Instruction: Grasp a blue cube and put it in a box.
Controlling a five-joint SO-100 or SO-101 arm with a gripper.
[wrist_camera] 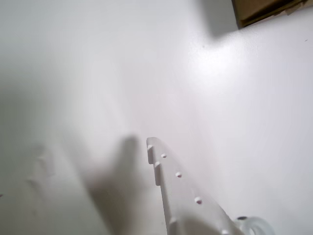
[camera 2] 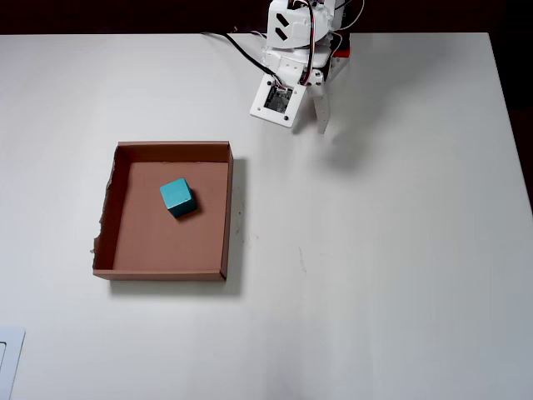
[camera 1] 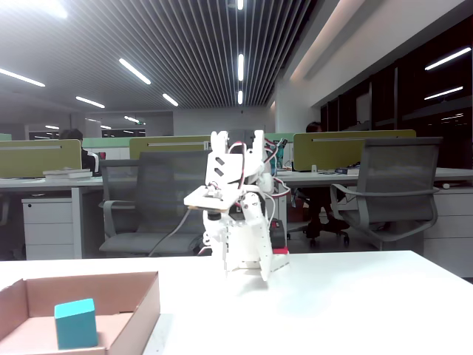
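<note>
1. The blue cube is a small turquoise block with plain matte faces and crisp edges; in the overhead view it sits turned slightly askew to the walls around it
2. It lies inside the box, on the floor toward the 12 o'clock half, apart from every wall; in the fixed view the cube stands a little behind the middle of the box
3. The box is a shallow brown cardboard tray with low walls and no lid; its 9 o'clock wall looks ragged along the edge, and the cube is the only thing in it
4. The arm is white plastic with red and black wires, folded up at the table's 12 o'clock edge, well apart from the box, which lies toward 8 o'clock from it
5. The gripper points down near the white table; the wrist view shows one pale finger with small studs over bare tabletop, and whether the jaws stand apart or together I cannot tell
6. A brown corner of the box shows at 1 o'clock in the wrist view
</note>
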